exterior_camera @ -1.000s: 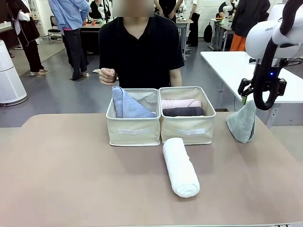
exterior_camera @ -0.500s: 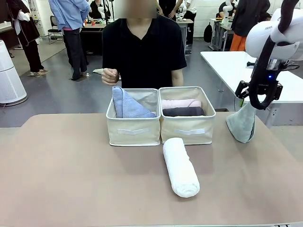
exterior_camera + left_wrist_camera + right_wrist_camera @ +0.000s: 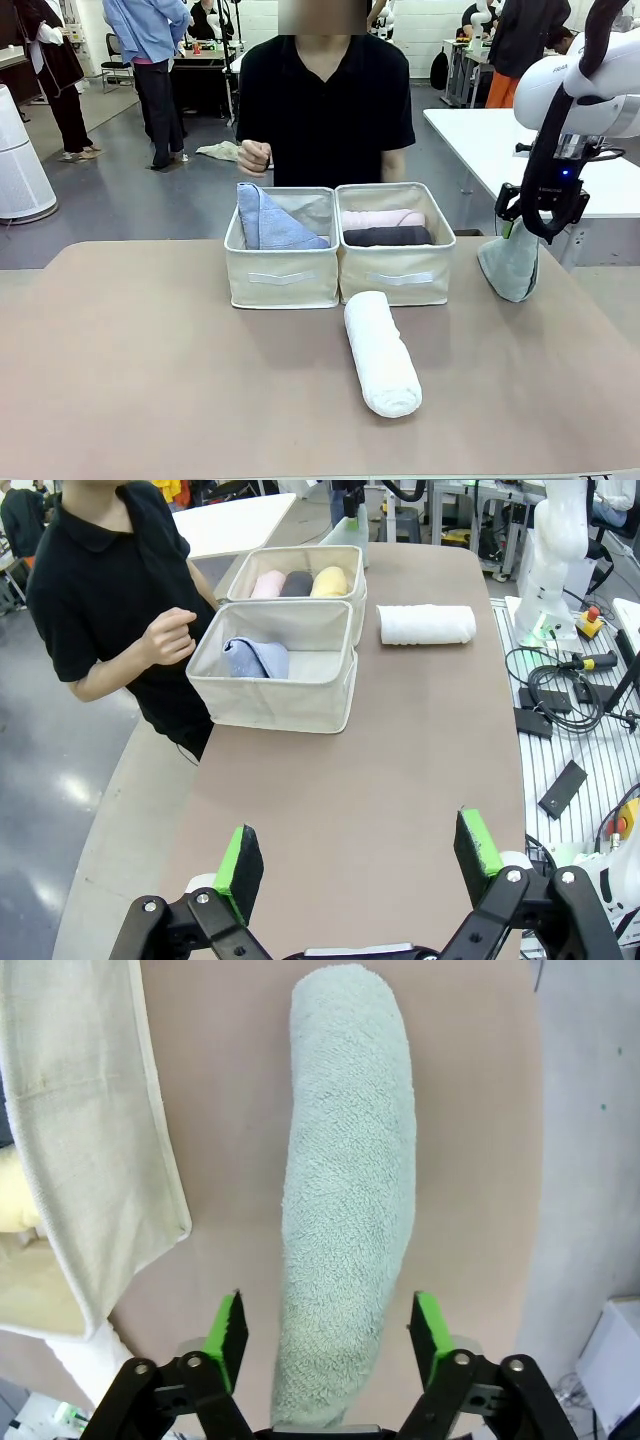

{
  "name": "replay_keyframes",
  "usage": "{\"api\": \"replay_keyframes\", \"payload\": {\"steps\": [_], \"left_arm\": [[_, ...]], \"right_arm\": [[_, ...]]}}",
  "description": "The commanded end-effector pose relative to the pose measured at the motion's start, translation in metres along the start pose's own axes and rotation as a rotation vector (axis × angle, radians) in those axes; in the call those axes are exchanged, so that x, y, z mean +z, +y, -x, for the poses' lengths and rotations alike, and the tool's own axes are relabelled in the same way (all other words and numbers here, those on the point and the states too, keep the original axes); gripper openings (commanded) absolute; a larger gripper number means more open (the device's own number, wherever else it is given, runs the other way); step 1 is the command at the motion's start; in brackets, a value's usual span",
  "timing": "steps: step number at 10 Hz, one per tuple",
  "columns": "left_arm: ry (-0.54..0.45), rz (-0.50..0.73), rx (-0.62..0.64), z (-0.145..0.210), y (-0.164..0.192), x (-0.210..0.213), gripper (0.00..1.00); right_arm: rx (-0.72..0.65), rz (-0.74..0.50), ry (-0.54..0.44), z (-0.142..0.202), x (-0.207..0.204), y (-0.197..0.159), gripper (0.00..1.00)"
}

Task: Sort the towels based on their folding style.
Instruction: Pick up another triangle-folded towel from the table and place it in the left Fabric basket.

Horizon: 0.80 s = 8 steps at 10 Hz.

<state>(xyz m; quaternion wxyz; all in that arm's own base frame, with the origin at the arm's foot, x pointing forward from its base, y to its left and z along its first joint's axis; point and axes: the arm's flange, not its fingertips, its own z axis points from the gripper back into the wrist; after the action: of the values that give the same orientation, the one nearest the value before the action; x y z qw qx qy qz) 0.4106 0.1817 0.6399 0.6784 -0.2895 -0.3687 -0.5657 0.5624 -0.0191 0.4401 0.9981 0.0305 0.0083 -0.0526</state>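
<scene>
A grey-green folded towel (image 3: 510, 266) stands on edge at the table's right side. My right gripper (image 3: 519, 226) is lowered over its top. In the right wrist view the grey-green towel (image 3: 348, 1200) lies between the spread green pads (image 3: 226, 1332), so my right gripper (image 3: 328, 1335) is open around it. A white rolled towel (image 3: 381, 352) lies in front of the bins. The lavender-blue folded towel (image 3: 268, 222) is in the left bin (image 3: 283, 275). Pink (image 3: 380, 218) and dark grey (image 3: 387, 237) rolls are in the right bin (image 3: 398, 275), with a yellow roll (image 3: 331, 581) beside them. My left gripper (image 3: 360, 865) is open above the table's left end.
A person in a black shirt (image 3: 325, 110) stands behind the bins with a fist (image 3: 254, 157) raised over the left one. A white table (image 3: 480, 140) stands behind my right arm. Cables and gear (image 3: 560, 710) lie beyond the table's near edge in the left wrist view.
My right gripper has come down and a little left over the top of the grey-green towel. The person has shifted to the right. The towels and bins have not moved.
</scene>
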Motion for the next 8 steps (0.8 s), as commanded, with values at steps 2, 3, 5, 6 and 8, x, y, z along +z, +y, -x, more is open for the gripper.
{"api": "replay_keyframes", "payload": {"steps": [2, 3, 5, 6, 8], "left_arm": [[-0.004, 0.005, -0.007, -0.001, -0.0013, 0.0021, 1.0], [-0.004, 0.005, -0.007, -0.001, -0.0013, 0.0021, 1.0], [-0.004, 0.005, -0.007, -0.001, -0.0013, 0.0021, 1.0], [-0.004, 0.005, -0.007, -0.001, -0.0013, 0.0021, 1.0], [-0.004, 0.005, -0.007, -0.001, -0.0013, 0.0021, 1.0]], "right_arm": [[0.022, -0.033, -0.007, -0.0073, 0.0038, 0.0005, 0.33], [0.023, -0.033, -0.01, -0.0075, 0.0039, 0.0009, 0.0], [0.027, -0.029, -0.015, -0.007, 0.0041, 0.0008, 0.0], [0.028, -0.026, -0.019, -0.0067, 0.0043, 0.0004, 0.0], [0.027, -0.028, -0.023, -0.0064, 0.0049, -0.0007, 0.0]]}}
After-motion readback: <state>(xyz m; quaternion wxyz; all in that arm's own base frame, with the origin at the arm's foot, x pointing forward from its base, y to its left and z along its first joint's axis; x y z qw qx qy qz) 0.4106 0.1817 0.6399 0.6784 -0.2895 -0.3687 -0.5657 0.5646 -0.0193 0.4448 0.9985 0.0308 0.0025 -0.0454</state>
